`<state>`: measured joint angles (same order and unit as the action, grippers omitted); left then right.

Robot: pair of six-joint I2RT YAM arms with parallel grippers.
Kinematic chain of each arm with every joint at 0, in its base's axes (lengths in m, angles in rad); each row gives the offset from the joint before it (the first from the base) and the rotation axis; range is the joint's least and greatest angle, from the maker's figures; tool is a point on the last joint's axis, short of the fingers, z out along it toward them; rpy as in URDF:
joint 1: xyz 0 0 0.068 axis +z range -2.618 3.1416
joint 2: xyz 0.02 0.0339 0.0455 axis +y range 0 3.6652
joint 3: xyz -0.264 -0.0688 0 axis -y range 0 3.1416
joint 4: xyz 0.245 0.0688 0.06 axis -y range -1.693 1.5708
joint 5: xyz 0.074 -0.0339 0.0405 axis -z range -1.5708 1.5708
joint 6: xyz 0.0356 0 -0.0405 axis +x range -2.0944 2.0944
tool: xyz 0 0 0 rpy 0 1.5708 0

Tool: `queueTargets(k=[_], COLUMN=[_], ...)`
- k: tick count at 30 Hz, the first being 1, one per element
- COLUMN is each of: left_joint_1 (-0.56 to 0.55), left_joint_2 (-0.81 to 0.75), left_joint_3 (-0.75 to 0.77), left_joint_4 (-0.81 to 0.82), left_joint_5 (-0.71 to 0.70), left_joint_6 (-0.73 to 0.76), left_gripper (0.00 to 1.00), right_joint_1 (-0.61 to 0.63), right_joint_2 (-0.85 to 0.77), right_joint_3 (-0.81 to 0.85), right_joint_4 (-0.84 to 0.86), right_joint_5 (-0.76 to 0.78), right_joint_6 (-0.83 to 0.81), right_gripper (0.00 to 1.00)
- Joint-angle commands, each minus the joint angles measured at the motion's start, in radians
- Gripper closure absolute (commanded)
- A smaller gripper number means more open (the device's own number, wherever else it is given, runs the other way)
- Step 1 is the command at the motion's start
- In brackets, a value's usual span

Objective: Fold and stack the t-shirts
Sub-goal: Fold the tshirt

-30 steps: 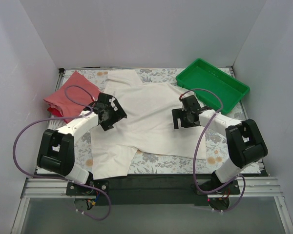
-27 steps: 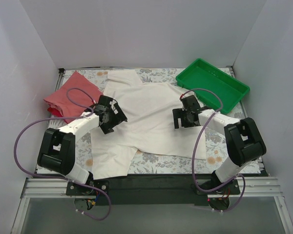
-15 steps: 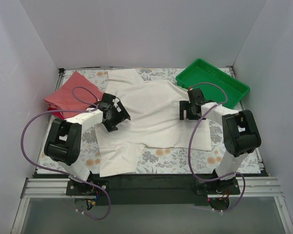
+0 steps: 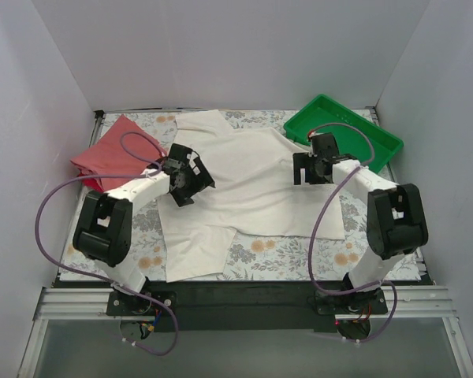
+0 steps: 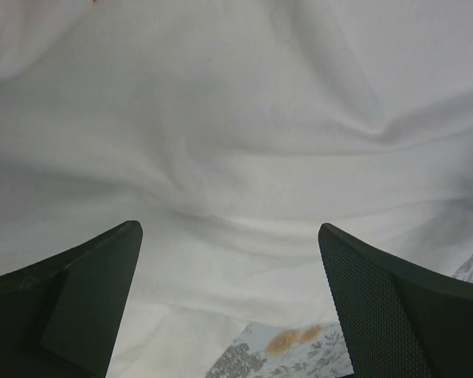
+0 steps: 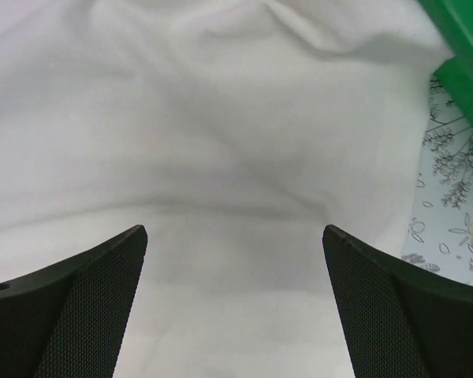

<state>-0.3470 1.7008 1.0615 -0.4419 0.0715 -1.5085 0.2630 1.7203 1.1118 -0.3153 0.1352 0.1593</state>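
– Left gripper (image 5: 229,227), how is it sitting?

– Its two dark fingers (image 5: 79,291) are gaping wide and gripping nothing. The cream-white t-shirt (image 5: 244,142) is filling the gap beneath them, wrinkled into soft folds. Whether the tips are touching the cloth, I cannot tell.

– And the right gripper (image 6: 233,228)?

– It is likewise gaping wide and holding nothing. It is hovering over the same shirt near its right edge, where the floral tablecloth (image 6: 449,228) and a corner of the green tray (image 6: 461,55) are peeking in.

– What is the overhead camera showing?

– The cream-white t-shirt is lying spread across the middle of the table with a plain side up, one flap reaching toward the near edge on the left. The left gripper is sitting over the shirt's left border and the right gripper over its right part, just beside the tray. Each is hiding the cloth directly under it.

– Farther back?

– A folded salmon-pink t-shirt (image 4: 114,146) is lying at the far left, just beside the cream one, with the left arm's cable looping across it. A red layer (image 4: 87,177) is showing along its near edge, mostly covered, so I cannot tell its shape.
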Motion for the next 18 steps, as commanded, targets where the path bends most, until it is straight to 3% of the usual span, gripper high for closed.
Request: queueTargets(k=[1, 6, 10, 14, 18], left_joint_1=[-0.041, -0.179, -0.299, -0.469, -0.56], left_joint_2=[-0.185, -0.415, -0.562, -0.709, -0.785], left_joint_3=[-0.017, -0.173, -0.334, -0.467, -0.549], left_joint_4=[-0.095, -0.254, -0.369, -0.434, -0.439], left_joint_5=[-0.059, -0.162, -0.15, -0.11, -0.133], left_joint_6=[-0.053, -0.177, -0.316, -0.502, -0.636], left_gripper=[0.06, 0.06, 0.06, 0.06, 0.06], right_joint_1=[-0.004, -0.004, -0.014, -0.027, -0.03], right_joint_2=[-0.193, -0.414, -0.641, -0.774, -0.86], right_joint_3=[-0.027, -0.264, -0.453, -0.57, -0.627], right_joint_4=[0.008, 0.059, 0.074, 0.079, 0.084], right_joint_5=[-0.046, -0.051, 0.009, 0.012, 0.012], right_joint_6=[0.026, 0.126, 0.239, 0.301, 0.316], right_gripper=[0.02, 0.02, 0.02, 0.02, 0.02])
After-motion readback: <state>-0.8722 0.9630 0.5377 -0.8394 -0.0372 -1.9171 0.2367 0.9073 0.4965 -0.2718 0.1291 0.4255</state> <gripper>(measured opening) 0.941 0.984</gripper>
